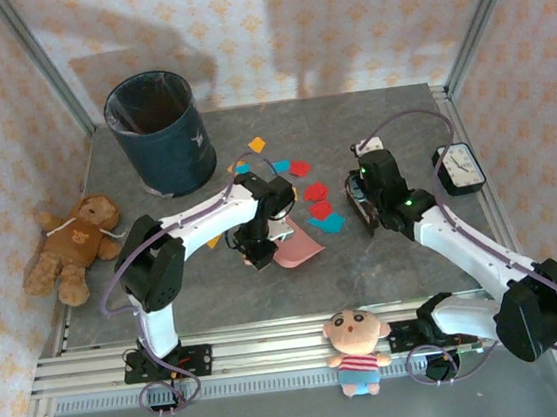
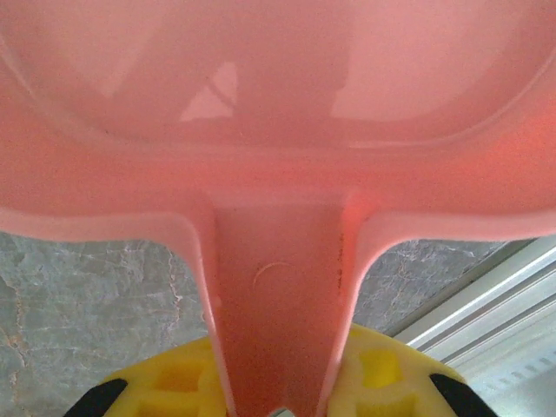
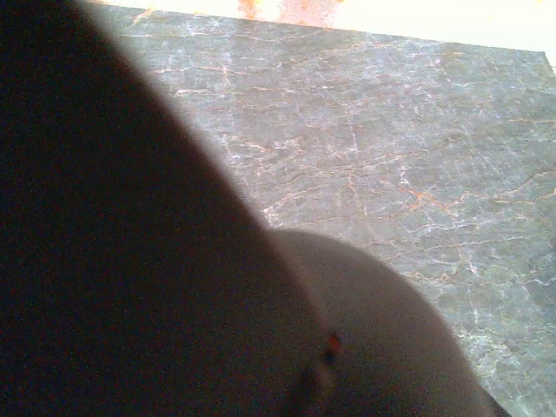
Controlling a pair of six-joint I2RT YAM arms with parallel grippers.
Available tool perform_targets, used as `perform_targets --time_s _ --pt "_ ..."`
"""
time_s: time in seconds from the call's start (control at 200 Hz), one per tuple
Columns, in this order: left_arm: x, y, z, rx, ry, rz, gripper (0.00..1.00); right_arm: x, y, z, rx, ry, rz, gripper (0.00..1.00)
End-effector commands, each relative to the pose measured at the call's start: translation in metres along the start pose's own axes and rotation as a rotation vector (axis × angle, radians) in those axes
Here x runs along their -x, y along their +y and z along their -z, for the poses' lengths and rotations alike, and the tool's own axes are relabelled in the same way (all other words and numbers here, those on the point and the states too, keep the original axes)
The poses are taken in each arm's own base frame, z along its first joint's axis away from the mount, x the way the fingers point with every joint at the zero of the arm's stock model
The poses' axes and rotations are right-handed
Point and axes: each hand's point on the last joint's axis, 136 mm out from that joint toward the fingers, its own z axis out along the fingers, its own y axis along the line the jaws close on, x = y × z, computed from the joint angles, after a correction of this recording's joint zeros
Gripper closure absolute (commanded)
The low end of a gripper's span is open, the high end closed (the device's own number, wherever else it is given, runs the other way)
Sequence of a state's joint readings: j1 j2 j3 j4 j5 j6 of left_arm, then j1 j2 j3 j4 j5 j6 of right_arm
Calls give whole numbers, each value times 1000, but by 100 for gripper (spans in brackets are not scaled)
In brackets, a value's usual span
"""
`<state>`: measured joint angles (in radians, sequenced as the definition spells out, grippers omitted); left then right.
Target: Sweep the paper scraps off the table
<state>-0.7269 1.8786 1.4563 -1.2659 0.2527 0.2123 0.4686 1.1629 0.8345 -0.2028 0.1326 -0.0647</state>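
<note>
With my left gripper (image 2: pixel 278 387) clamped on the handle of the pink dustpan (image 1: pixel 299 249) and my right gripper (image 1: pixel 361 205) holding a dark object at centre right, the paper scraps (image 1: pixel 319 208) lay on the table (image 1: pixel 218 298) between them, just up-frame of the pan

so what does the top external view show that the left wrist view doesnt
Top external adds: the paper scraps scattered mid-table, the dark bin, a teddy bear, a doll, a clock and both arms. Left wrist adds: a close look at the left pincer, its yellow fingers shut on the handle of the pink dustpan, with a round moulding mark on that handle. Shared: the pink dustpan and the grey stone table.
</note>
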Motion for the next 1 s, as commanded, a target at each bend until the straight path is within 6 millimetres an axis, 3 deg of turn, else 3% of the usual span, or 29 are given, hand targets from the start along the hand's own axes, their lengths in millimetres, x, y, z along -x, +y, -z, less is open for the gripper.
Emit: perform_targets --time_s 0.0,0.601,0.916,0.996 --pt "-1 -2 5 13 32 -43 100 0 11 -3 34 -15 1 100" --pt "27 10 -13 63 94 -40 100 -11 58 -4 229 30 -36 100" --pt "40 14 -15 80 74 -18 100 -10 68 8 297 57 -59 100" --pt "41 15 -16 86 71 -11 100 -3 64 19 295 32 -62 100"
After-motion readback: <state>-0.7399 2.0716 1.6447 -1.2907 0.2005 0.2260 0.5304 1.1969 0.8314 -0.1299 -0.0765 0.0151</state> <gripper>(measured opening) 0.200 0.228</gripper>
